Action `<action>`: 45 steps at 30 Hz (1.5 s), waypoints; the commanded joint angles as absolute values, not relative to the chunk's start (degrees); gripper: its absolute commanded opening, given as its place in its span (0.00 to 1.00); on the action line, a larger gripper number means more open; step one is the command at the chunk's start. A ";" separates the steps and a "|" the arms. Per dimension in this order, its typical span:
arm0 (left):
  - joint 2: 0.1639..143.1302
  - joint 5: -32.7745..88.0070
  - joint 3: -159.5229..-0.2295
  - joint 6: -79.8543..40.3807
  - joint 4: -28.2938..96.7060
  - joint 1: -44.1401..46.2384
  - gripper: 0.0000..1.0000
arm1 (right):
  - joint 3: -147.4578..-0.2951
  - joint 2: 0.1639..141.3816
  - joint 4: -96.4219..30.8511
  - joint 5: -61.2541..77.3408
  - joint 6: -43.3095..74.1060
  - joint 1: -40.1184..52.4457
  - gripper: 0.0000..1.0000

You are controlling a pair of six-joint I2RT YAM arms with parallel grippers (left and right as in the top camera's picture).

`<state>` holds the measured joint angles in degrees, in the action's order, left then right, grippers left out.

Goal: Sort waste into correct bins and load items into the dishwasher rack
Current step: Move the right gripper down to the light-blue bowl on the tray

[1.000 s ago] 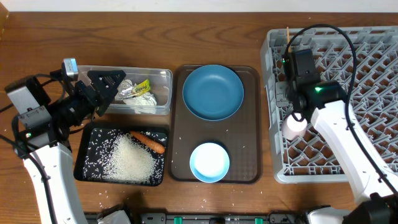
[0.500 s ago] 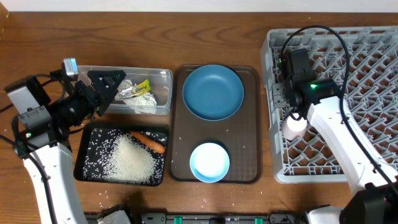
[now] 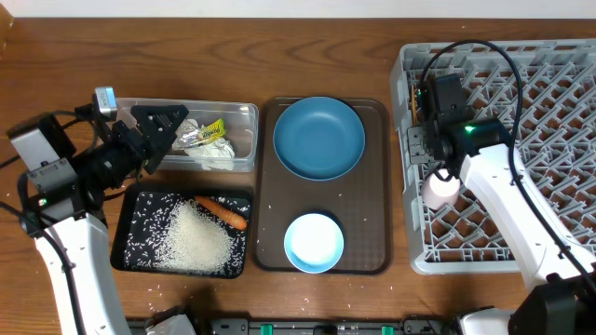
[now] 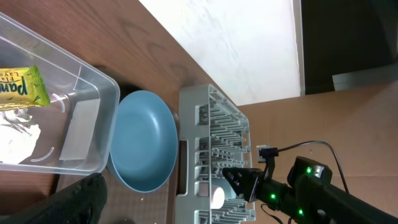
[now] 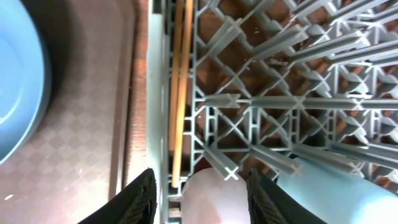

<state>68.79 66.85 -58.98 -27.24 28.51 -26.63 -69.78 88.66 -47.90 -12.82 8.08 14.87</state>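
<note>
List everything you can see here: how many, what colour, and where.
rack: 1, grey, right
chopsticks: 2, wooden, rack's left edge
pink cup: 1, in rack
blue cup: 1, in rack
serving tray: 1, brown, centre
plate: 1, blue, on serving tray
bowl: 1, light blue, on serving tray
tub: 1, clear, left; holds silver foil, white tissue, green-yellow wrapper
black tray: 1, front left; holds white rice, orange carrot
left gripper: 1, black, open over tub
right gripper: 1, black, open over rack
</note>
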 commanded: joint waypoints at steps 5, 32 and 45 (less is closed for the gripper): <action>68.47 66.76 -59.48 -27.73 28.60 -26.94 0.98 | -69.58 88.95 -47.99 0.49 8.14 14.72 0.46; 68.47 66.76 -59.48 -27.73 28.60 -26.94 0.98 | -69.58 89.17 -49.47 14.09 24.67 50.57 0.43; 68.47 66.76 -59.48 -27.73 28.60 -26.94 0.99 | -69.58 94.85 -45.21 -6.68 32.77 70.19 0.43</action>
<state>68.79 66.87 -58.98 -27.22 28.51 -26.63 -69.76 92.33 -45.93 -0.93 30.61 67.94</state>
